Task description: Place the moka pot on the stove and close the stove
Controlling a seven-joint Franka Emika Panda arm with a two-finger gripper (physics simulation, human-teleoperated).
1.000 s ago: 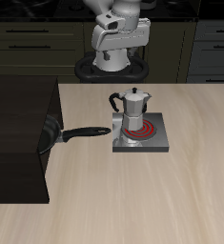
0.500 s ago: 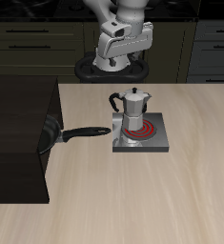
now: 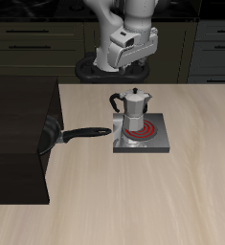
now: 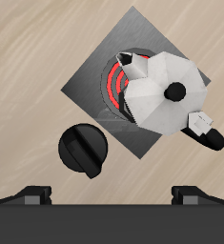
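The silver moka pot (image 3: 133, 110) stands upright on the grey stove (image 3: 154, 142), over its red glowing coil (image 3: 146, 127), with its black handle pointing toward the frying pan. The wrist view looks straight down on the moka pot (image 4: 169, 91), the stove (image 4: 99, 76) and the stove's black knob (image 4: 83, 151). My gripper (image 3: 129, 53) hangs high above and behind the pot, touching nothing. Its fingertips (image 4: 32, 195) sit wide apart, so the gripper (image 4: 113, 195) is open and empty.
A black frying pan (image 3: 55, 134) lies beside the stove, with its handle (image 3: 87, 132) reaching toward it. A large black box (image 3: 18, 139) fills the table side beyond the pan. Dark cabinets stand behind the table.
My gripper has tilted and shifted slightly sideways, high above the back of the table. The moka pot, stove and pan have not moved.
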